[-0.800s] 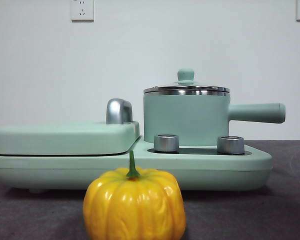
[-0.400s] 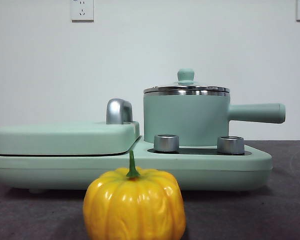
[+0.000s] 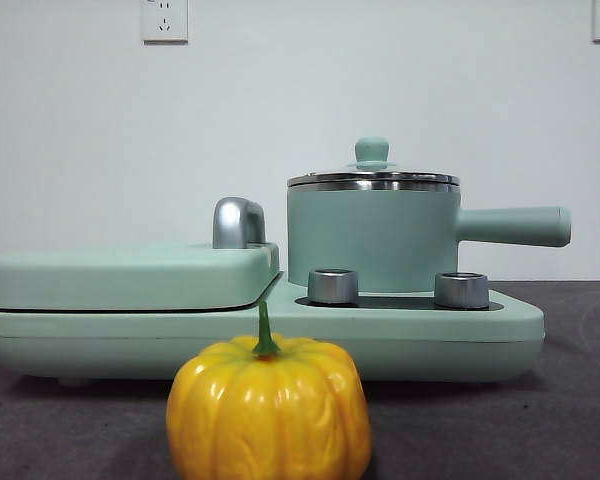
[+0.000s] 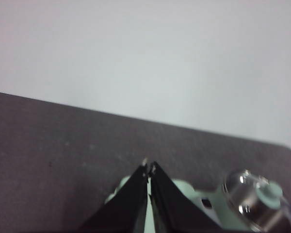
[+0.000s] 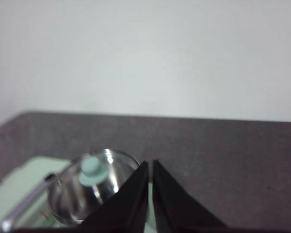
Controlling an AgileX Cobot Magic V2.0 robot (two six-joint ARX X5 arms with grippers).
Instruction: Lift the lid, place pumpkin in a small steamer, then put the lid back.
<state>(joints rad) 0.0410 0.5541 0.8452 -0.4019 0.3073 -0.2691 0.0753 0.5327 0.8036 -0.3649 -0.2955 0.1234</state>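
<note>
Lid (image 3: pixel 372 178) sits on the pot (image 3: pixel 370 238), pumpkin (image 3: pixel 268 408) on the table in front. Left gripper (image 4: pixel 149 170) and right gripper (image 5: pixel 150 165) both closed and empty, up high. Glass lid is likely slick and fragile: pinch the small knob (image 3: pixel 371 151)

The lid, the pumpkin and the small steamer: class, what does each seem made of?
Lid: clear glass, seemingly, with shiny steel rim; mirror-like glints. Pumpkin: glossy yellow-orange, probably plastic; hard highlights. Small steamer: matte mint-green coating, likely over metal; steel rim.
</note>
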